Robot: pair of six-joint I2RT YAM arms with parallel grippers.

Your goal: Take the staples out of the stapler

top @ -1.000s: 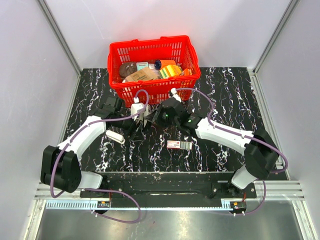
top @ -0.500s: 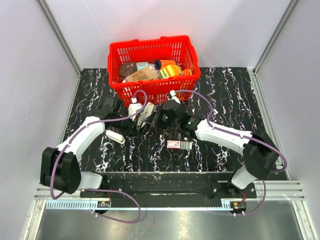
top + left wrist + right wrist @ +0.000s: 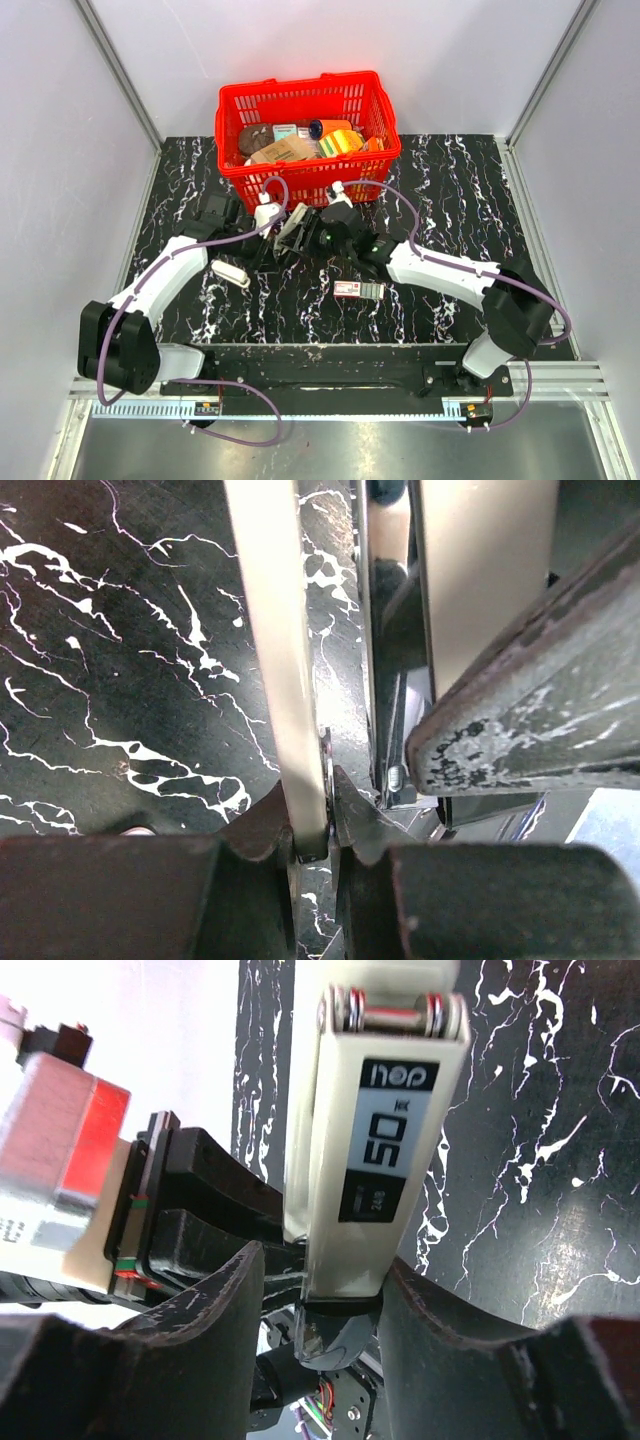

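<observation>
The cream-white stapler (image 3: pixel 291 226) hangs open above the table just in front of the basket, between my two grippers. In the left wrist view my left gripper (image 3: pixel 312 825) is shut on one narrow arm of the stapler (image 3: pixel 275 630); the other arm rises at the upper right. In the right wrist view the wider arm of the stapler (image 3: pixel 385 1130), labelled "50", stands between the fingers of my right gripper (image 3: pixel 325 1260). Those jaws are open: a gap shows on the left side, and the right finger (image 3: pixel 430 1320) lies against the stapler.
A red basket (image 3: pixel 380 118) full of small items stands right behind the grippers. A flat red-and-white box (image 3: pixel 359 290) lies on the black marbled table (image 3: pixel 450 210) near the right arm. A small white piece (image 3: pixel 229 272) lies by the left arm.
My left gripper has closed onto the stapler's narrow arm. My right gripper has opened wider round the other arm. My right gripper has shifted slightly away from the basket.
</observation>
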